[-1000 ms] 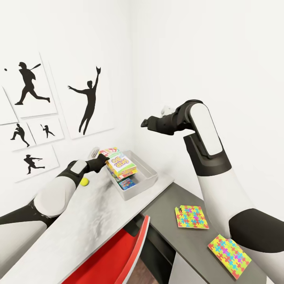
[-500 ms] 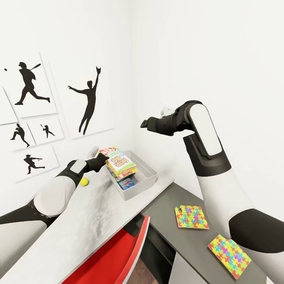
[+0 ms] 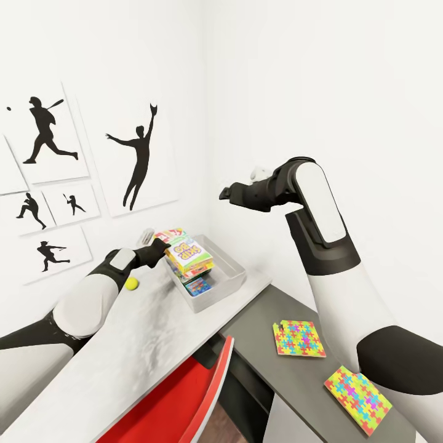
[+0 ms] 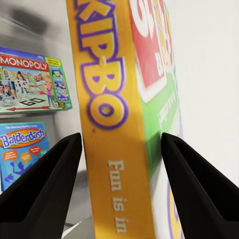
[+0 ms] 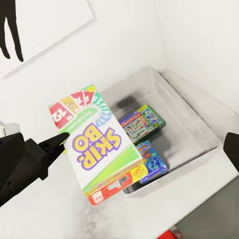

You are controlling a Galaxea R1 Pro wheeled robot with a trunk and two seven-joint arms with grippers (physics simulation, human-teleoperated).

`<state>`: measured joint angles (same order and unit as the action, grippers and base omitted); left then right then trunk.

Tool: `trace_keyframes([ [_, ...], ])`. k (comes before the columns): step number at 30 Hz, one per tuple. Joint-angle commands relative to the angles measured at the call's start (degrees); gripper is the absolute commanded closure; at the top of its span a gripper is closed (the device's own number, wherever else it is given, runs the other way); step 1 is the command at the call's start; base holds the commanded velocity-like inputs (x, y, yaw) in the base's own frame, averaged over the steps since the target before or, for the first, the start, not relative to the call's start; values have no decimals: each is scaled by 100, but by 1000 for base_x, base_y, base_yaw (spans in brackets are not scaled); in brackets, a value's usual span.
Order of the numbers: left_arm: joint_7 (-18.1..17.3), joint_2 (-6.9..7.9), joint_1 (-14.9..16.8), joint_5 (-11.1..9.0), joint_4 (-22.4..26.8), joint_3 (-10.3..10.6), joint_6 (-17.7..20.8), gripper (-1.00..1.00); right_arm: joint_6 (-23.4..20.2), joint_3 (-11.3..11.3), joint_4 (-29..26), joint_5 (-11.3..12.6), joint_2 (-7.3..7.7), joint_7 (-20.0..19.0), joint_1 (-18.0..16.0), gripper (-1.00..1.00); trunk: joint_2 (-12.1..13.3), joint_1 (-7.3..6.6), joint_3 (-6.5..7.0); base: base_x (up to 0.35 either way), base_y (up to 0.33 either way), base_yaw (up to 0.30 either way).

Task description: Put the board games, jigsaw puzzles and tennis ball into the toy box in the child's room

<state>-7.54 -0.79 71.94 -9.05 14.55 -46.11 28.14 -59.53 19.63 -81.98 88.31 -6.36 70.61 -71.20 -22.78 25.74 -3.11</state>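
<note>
My left gripper [image 3: 161, 248] is shut on a Skip-Bo board game [image 3: 186, 254], holding it tilted over the near-left end of the light grey toy box [image 3: 234, 266]. In the left wrist view its fingers [image 4: 45, 191] press both faces of the Skip-Bo box [image 4: 107, 99]. Two more board games lie in the toy box: Monopoly [image 5: 141, 122] and blue Balderdash [image 5: 152, 163]. The tennis ball [image 3: 131, 283] rests on the table [image 3: 135, 344] beside my left wrist. Two jigsaw puzzles [image 3: 298, 338] [image 3: 358, 392] lie on the dark grey cabinet top. My right gripper [image 3: 224, 193] hangs open high above the toy box.
A red chair [image 3: 178, 403] is tucked under the table's front edge. White walls close the corner behind the toy box, and the left wall [image 3: 92, 154] carries black baseball silhouettes. My right arm [image 3: 323, 234] rises over the cabinet top [image 3: 258, 344].
The left gripper has edged the Skip-Bo box very slightly upward over the toy box. The right arm is almost still.
</note>
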Motion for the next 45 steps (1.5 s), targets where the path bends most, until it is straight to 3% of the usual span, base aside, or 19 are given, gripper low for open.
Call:
trace_keyframes([
  [1,19,-6,3,-52,14,-10,43,100,-47,-1,-2,46,0,58,-8,-100,-14,4,-14,0,0,0],
  [6,-11,-12,4,-53,16,-5,47,100,-47,-2,-2,46,1,58,-8,-100,-14,4,-14,0,0,0],
  [16,-395,21,-4,-46,17,13,76,100,-47,-3,5,41,1,50,-8,-100,-14,4,-14,0,0,0],
  [40,-462,33,2,-49,47,15,99,100,-47,2,19,26,-6,45,-8,-100,-14,4,-14,0,0,0],
  [45,-839,35,10,-48,227,15,329,100,-47,2,20,28,-6,49,-8,-100,-14,4,-14,0,0,0],
])
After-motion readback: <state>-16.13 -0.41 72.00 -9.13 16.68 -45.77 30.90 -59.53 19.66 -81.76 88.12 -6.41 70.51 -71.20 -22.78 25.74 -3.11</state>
